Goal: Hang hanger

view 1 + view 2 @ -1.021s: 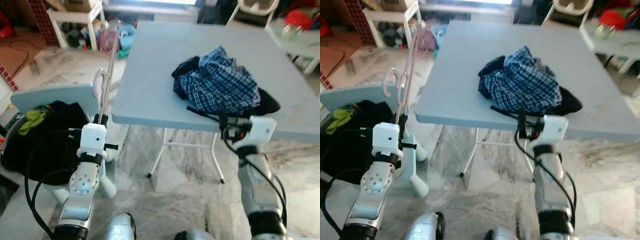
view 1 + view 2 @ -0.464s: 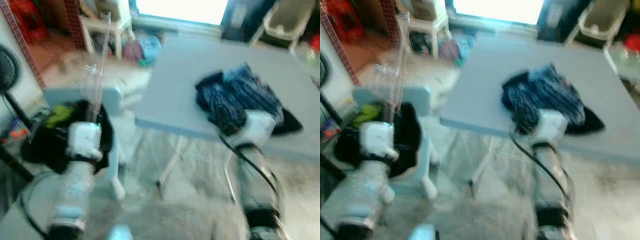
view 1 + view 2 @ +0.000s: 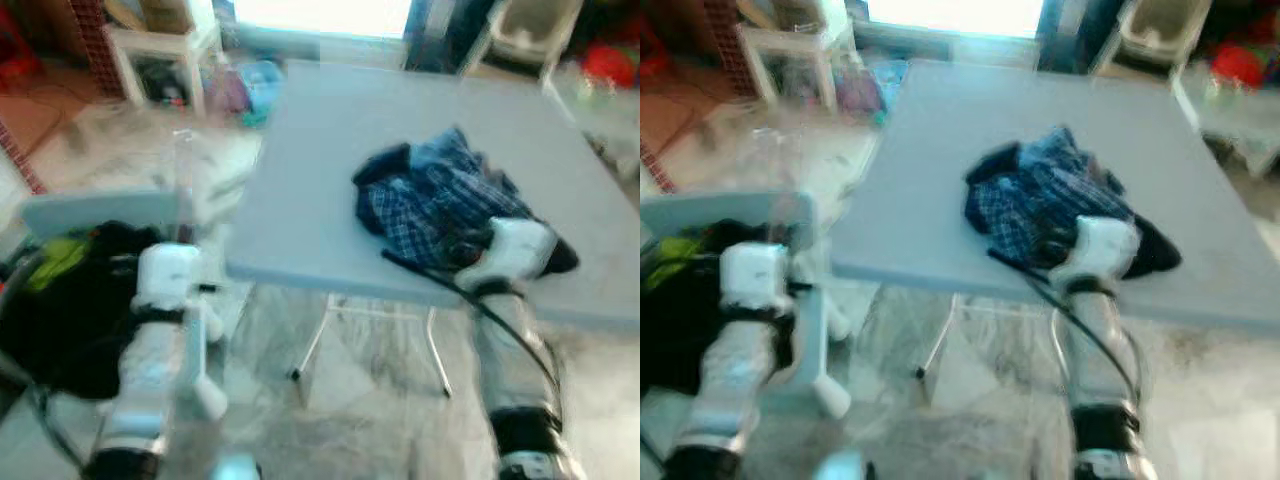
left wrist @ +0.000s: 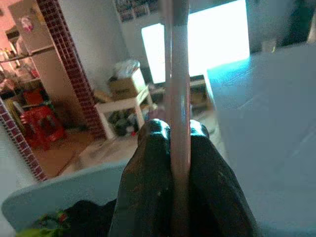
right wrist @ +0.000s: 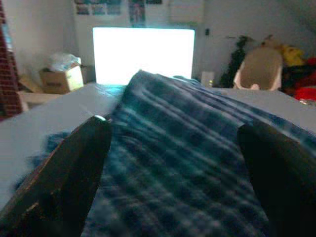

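While head views blur, left hand (image 4: 180, 148) pinches pink hanger (image 4: 177, 74); right hand (image 5: 173, 163) spread before plaid shirt (image 5: 187, 148)

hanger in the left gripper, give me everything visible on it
The hanger looks like thin, pale pinkish plastic or coated wire. The left gripper is shut on one straight bar of it, pinched between its two black fingers. The bar runs on past the fingertips, roughly upright. In the blurred head views it is a faint streak rising above the left wrist, beside the light blue table. Its hook is not readable.
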Controlling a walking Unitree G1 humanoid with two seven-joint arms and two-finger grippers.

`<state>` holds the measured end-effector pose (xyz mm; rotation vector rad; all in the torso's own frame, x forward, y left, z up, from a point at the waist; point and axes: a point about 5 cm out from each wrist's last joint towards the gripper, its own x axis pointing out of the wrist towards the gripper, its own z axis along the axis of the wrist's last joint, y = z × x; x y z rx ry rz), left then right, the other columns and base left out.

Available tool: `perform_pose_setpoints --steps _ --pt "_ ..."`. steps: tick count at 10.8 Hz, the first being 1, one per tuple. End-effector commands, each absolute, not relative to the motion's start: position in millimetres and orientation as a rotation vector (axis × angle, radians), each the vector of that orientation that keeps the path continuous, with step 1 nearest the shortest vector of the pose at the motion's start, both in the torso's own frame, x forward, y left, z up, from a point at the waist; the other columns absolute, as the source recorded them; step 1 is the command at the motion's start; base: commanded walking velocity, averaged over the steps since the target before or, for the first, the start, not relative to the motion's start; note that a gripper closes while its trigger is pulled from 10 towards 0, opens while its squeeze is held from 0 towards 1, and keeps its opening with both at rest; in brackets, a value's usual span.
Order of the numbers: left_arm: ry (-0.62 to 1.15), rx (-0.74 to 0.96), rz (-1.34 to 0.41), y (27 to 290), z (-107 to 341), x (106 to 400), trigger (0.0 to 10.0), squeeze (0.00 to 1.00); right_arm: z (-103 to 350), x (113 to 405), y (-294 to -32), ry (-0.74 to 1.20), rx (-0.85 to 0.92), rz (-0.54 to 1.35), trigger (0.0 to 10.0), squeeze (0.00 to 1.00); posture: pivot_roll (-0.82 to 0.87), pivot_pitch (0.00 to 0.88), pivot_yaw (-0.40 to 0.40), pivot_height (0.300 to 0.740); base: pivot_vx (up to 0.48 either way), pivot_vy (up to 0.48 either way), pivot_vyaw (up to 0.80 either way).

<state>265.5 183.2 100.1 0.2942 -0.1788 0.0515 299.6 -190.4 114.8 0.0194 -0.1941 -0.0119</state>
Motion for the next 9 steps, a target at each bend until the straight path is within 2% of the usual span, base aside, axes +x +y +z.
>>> perform_pose_setpoints --steps 1,3,6,7,9 --pt "-0.204 0.286 0.033 172.2 104.9 265.6 10.0 0.0 115.9 296.5 -205.7 -0.183 -0.033 -0.032 10.0 0.0 0.05 0.057 -0.055 0.74 0.0 0.0 0.0" --pt "-0.186 0.287 0.04 172.4 99.6 255.7 10.0 0.0 123.0 298.3 -229.7 -0.132 -0.149 0.081 10.0 0.0 0.05 0.081 -0.064 0.74 0.0 0.0 0.0" --pt "-0.184 0.278 0.036 167.4 100.5 257.1 10.0 0.0 139.1 306.2 -255.0 -0.073 -0.155 0.219 10.0 0.0 0.05 0.084 -0.068 0.74 0.0 0.0 0.0" --pt "-0.181 0.279 0.034 167.6 100.0 256.6 10.0 0.0 132.9 306.5 -253.3 -0.001 -0.113 0.275 10.0 0.0 0.05 0.089 -0.069 0.74 0.0 0.0 0.0" --pt "-0.175 0.281 0.03 167.7 98.6 252.1 10.0 0.0 107.6 300.7 -231.8 0.142 -0.13 0.417 10.0 0.0 0.06 0.099 -0.07 0.74 0.0 0.0 0.0"
